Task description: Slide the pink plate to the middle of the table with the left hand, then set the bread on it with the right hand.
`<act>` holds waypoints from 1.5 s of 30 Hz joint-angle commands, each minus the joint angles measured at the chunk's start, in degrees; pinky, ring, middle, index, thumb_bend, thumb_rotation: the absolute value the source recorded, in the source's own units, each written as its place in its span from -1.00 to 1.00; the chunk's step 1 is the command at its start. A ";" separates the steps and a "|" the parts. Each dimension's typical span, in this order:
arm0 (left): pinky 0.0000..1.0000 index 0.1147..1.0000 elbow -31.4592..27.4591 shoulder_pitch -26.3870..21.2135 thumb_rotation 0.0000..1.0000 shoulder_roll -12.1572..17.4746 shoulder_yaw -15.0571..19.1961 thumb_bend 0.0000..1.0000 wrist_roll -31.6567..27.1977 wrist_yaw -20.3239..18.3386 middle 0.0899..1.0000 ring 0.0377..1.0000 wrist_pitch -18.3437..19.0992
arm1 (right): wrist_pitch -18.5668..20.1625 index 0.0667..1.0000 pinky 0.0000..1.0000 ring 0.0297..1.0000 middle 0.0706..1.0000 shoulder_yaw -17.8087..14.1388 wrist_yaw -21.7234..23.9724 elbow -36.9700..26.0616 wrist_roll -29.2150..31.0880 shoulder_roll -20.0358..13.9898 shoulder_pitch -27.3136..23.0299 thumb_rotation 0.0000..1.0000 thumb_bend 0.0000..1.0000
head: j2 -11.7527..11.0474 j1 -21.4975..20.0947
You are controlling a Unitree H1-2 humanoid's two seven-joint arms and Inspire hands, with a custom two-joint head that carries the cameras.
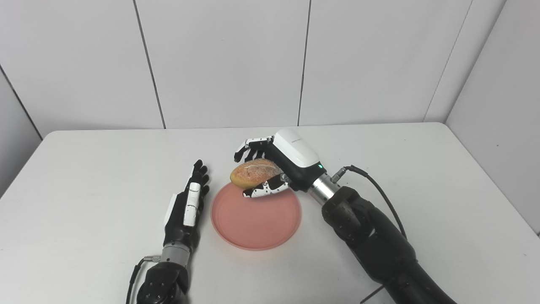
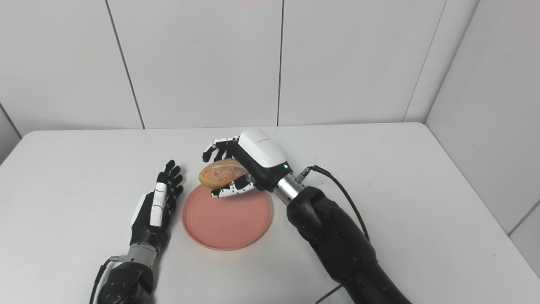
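Observation:
The pink plate [image 1: 256, 219] lies flat near the middle of the white table [image 1: 84, 177]. My right hand [image 1: 274, 166] hovers over the plate's far edge, shut on a golden bread roll [image 1: 254, 173], thumb beneath it and fingers curled over its far side. The roll is lifted clear of the plate. My left hand [image 1: 189, 207] rests open just left of the plate, fingers straight and pointing away from me, holding nothing. Whether it touches the plate's rim I cannot tell.
White wall panels [image 1: 228, 63] stand behind the table's far edge. A black cable [image 1: 379, 190] loops from the right wrist over the forearm. No other objects lie on the table.

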 commanded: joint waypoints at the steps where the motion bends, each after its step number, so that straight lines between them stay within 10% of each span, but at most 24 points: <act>1: 1.00 1.00 -2.16 -1.51 1.00 -0.45 -0.35 0.41 0.72 0.37 1.00 1.00 -2.20 | -0.25 -0.09 -0.59 -0.23 -0.08 -0.44 -0.03 -1.81 0.58 0.48 -0.87 -1.00 0.03 | -0.04 0.67; 32: 1.00 1.00 -2.32 -1.56 1.00 -0.91 -0.61 0.41 1.43 1.42 1.00 1.00 -2.40 | -2.09 -0.09 -0.46 -0.20 -0.08 1.50 -2.50 6.24 -3.45 1.28 0.40 -1.00 0.03 | 0.35 2.12; 35: 1.00 1.00 -2.07 -1.65 1.00 -0.79 -0.61 0.40 1.27 1.17 1.00 1.00 -2.69 | -2.42 0.02 -0.33 -0.23 -0.14 1.44 -2.25 6.35 -3.01 1.23 0.60 -1.00 0.02 | 0.45 2.10; 39: 1.00 1.00 -1.76 -1.80 1.00 -0.77 -0.58 0.42 1.48 1.37 1.00 1.00 -2.75 | -2.83 -0.08 0.23 0.30 0.26 1.95 -0.50 5.48 -2.58 0.47 0.67 -0.80 0.02 | 0.37 2.00; 41: 1.00 1.00 -1.65 -1.83 1.00 -0.74 -0.54 0.42 1.48 1.38 1.00 1.00 -2.79 | -2.92 0.40 0.40 0.46 0.47 2.26 -0.14 4.55 -2.94 0.05 0.83 -0.58 0.15 | 0.26 1.95; 45: 1.00 1.00 -1.80 -1.74 1.00 -0.67 -0.62 0.43 1.68 1.43 1.00 1.00 -2.65 | -2.54 0.61 0.65 0.65 0.65 2.73 -0.14 2.53 -4.01 -0.65 1.54 -0.15 0.22 | 0.22 1.90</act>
